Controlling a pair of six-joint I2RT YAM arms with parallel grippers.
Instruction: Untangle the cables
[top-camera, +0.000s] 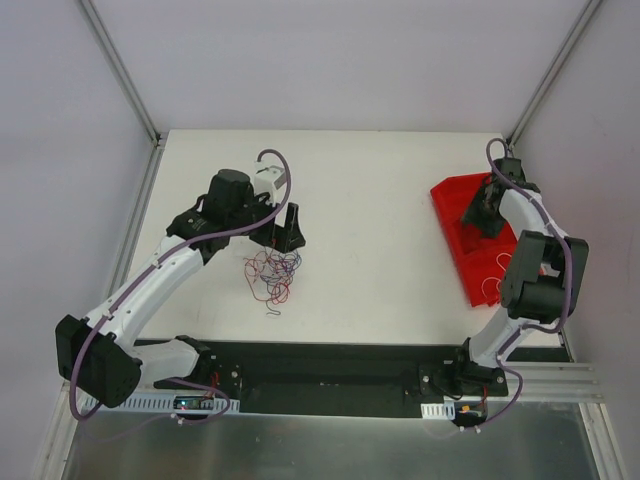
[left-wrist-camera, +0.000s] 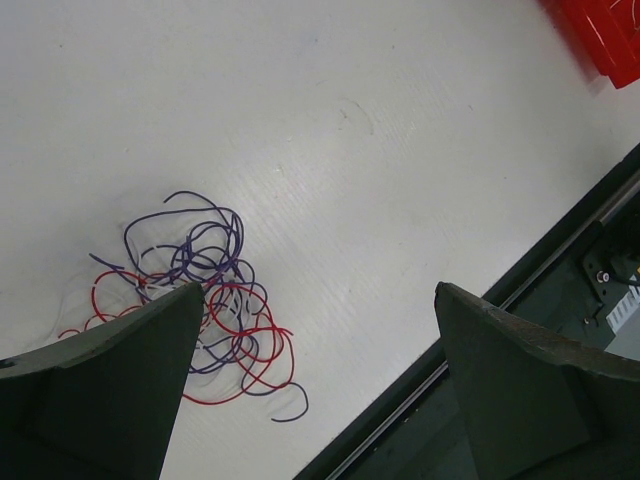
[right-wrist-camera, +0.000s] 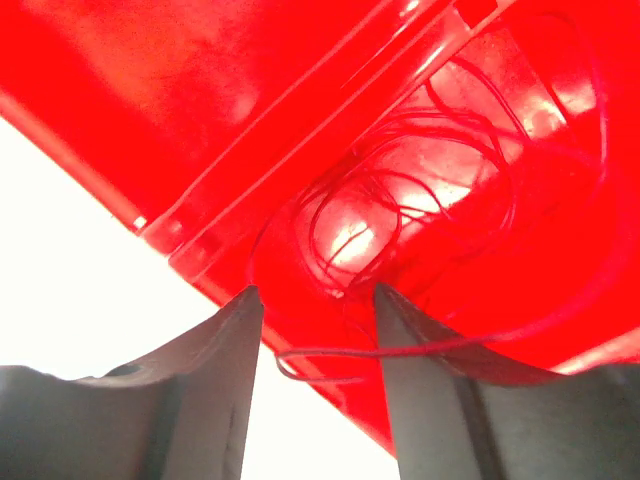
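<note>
- Left claw (left-wrist-camera: 320, 290): spread wide, grasping nothing, poised above the cable tangle.
- Cable tangle (left-wrist-camera: 222, 292): red and purple strands in a loose heap on the white tabletop (top-camera: 380, 250).
- Right claw (right-wrist-camera: 317, 292): released, fingers parted, over the red bin (right-wrist-camera: 200, 100).
- Red cable (right-wrist-camera: 400, 190): coiled inside the bin, one strand crossing the claw's gap.
</note>
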